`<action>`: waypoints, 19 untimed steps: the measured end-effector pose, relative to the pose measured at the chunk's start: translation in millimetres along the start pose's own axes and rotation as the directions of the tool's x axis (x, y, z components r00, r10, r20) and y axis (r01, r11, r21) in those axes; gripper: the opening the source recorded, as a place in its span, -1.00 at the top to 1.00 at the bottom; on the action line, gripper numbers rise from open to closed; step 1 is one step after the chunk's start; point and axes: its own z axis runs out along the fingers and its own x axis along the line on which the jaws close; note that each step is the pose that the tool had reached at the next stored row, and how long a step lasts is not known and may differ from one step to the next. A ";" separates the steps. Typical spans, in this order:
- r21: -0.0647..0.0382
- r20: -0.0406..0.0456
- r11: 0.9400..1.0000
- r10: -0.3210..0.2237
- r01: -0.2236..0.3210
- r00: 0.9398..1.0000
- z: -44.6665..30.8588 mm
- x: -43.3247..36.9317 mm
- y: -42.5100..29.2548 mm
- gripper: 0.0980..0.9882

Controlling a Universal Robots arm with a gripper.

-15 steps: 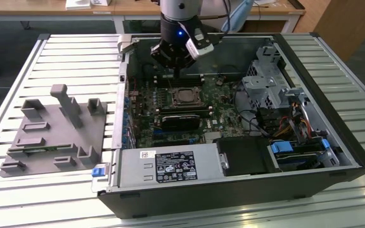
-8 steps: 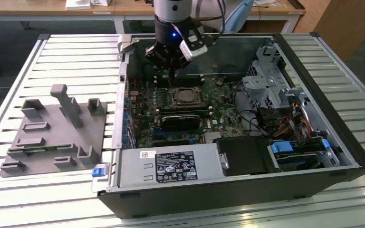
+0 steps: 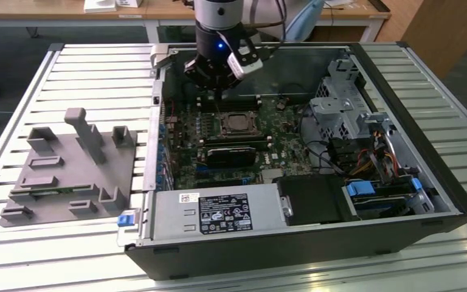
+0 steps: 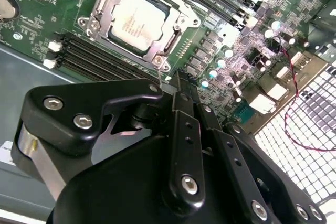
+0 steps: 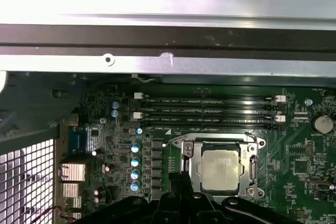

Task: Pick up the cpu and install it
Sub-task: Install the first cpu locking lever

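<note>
Cpu point(image 4: 137, 22) seated in motherboard socket point(image 5: 184, 153) inside computer case point(image 3: 428, 176), toward tabletop's far edge. Hand point(image 4: 178, 90) just above, empty, fingers pressed together. Judged light, rigid, thin, fragile underneath: best gripped by opposite edges.

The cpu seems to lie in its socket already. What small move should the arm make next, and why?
Probably a short lift straight up. The cpu lies flat inside the socket frame, and the gripper hangs close beside it, low over the motherboard. Rising would likely clear the board without touching anything.
</note>
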 end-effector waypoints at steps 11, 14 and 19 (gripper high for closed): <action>0.000 0.000 1.000 0.000 0.000 1.000 1.1 5.3 0.0 0.98; 0.000 0.000 1.000 0.000 0.000 1.000 1.4 6.3 0.0 0.98; 0.000 0.000 1.000 0.000 0.000 1.000 2.1 9.4 0.1 0.98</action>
